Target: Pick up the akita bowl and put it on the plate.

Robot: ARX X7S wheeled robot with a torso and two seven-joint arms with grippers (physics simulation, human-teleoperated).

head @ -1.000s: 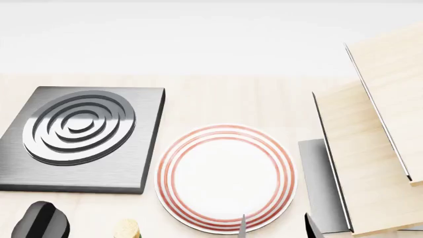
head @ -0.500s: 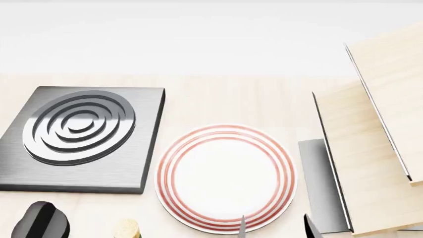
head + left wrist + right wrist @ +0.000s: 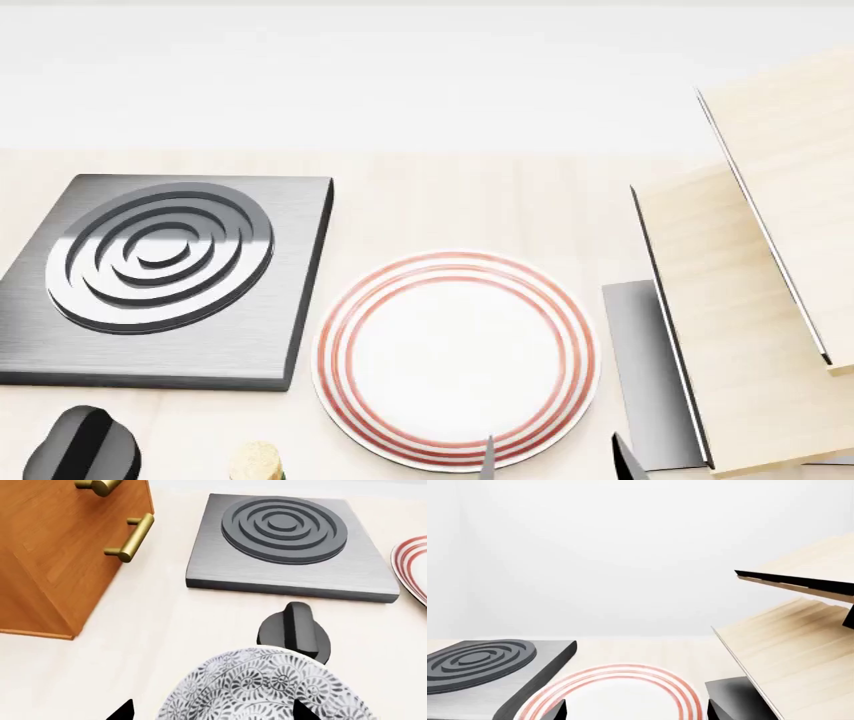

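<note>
In the left wrist view the akita bowl [image 3: 267, 690], white with a dense grey-blue floral pattern, lies close under the camera. My left gripper [image 3: 212, 712] is open. One fingertip [image 3: 122, 711] is clear of the bowl's side and the other [image 3: 301, 711] shows over the bowl. In the head view the bowl is out of sight below the bottom edge. The white plate [image 3: 454, 350] with red rings lies in the middle of the table, bare. My right gripper [image 3: 637, 711] is open above the plate's [image 3: 620, 672] near edge, holding nothing.
A grey square burner [image 3: 160, 270] lies left of the plate, with a black knob [image 3: 297, 630] between it and the bowl. A brown cabinet [image 3: 53, 555] with brass handles stands beyond the bowl's side. Slanted pale wooden boards [image 3: 761, 300] and a grey panel [image 3: 647, 370] stand right of the plate.
</note>
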